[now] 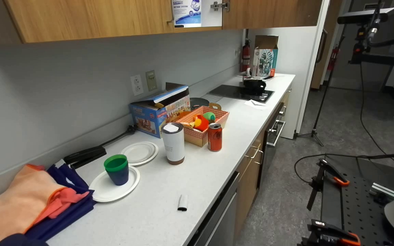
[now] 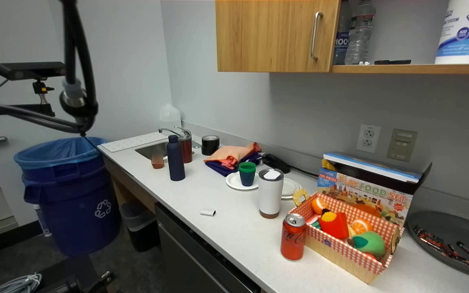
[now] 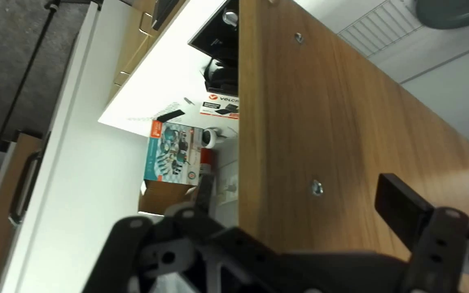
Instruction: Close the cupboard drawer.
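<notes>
The cupboard door (image 1: 272,13) hangs open above the counter (image 1: 149,208); the gripper (image 3: 299,189), spread wide, appears to straddle its edge. Likely step: starting the close; next, swing the door inward.

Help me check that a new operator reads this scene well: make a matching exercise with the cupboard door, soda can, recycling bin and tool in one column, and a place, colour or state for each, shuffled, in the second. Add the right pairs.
Column one
1. cupboard door
2. soda can
3. recycling bin
4. tool

Column two
A. beside the checked basket
B. fingers spread apart
C. swung open
D. dark blue

Right pairs: 1-C; 2-A; 3-D; 4-B
</notes>
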`<action>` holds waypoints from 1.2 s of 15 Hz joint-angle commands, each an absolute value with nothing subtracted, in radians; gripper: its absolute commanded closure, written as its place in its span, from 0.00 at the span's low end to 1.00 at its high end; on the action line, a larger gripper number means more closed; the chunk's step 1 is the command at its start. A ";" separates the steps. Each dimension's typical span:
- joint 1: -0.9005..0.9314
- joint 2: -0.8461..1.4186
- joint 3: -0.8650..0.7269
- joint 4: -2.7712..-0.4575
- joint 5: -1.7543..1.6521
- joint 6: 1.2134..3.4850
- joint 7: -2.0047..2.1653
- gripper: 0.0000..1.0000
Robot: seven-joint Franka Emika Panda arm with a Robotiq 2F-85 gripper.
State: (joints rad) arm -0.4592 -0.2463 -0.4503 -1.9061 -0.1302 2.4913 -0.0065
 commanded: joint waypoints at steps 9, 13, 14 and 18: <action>-0.362 -0.244 -0.567 -1.806 0.129 2.276 -0.451 0.00; -0.361 -0.245 -0.539 -1.826 0.122 2.356 -0.391 0.00; -0.361 -0.240 -0.532 -1.828 0.122 2.393 -0.368 0.00; -0.360 -0.246 -0.526 -1.822 0.118 2.376 -0.325 0.00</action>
State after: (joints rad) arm -0.3793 -0.2471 -0.5392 -1.8371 0.0962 2.3773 -0.3555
